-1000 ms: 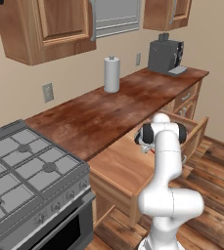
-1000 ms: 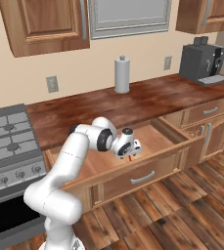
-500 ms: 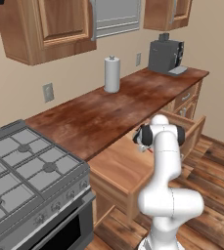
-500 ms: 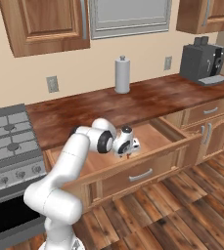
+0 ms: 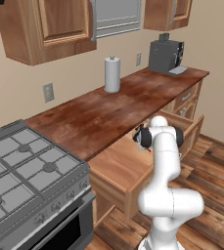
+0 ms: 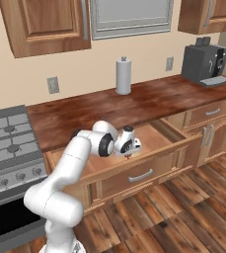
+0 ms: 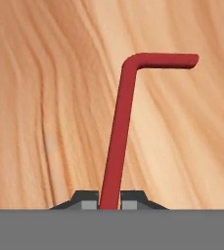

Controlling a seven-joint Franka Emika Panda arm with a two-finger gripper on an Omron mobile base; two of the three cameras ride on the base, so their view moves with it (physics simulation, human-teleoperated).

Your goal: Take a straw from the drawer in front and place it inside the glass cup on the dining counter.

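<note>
One straw point(image 7: 119, 132): between the fingertips, long axis running straight out from the gripper point(image 7: 109, 201), bent end farthest.
Jaws: closed narrow on it.
Drawer point(image 6: 149, 170): open beneath.

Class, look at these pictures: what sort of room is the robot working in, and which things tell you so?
A home kitchen, rendered: a gas stove, a paper towel roll and a coffee machine on a wood counter beneath wall cabinets.
</note>
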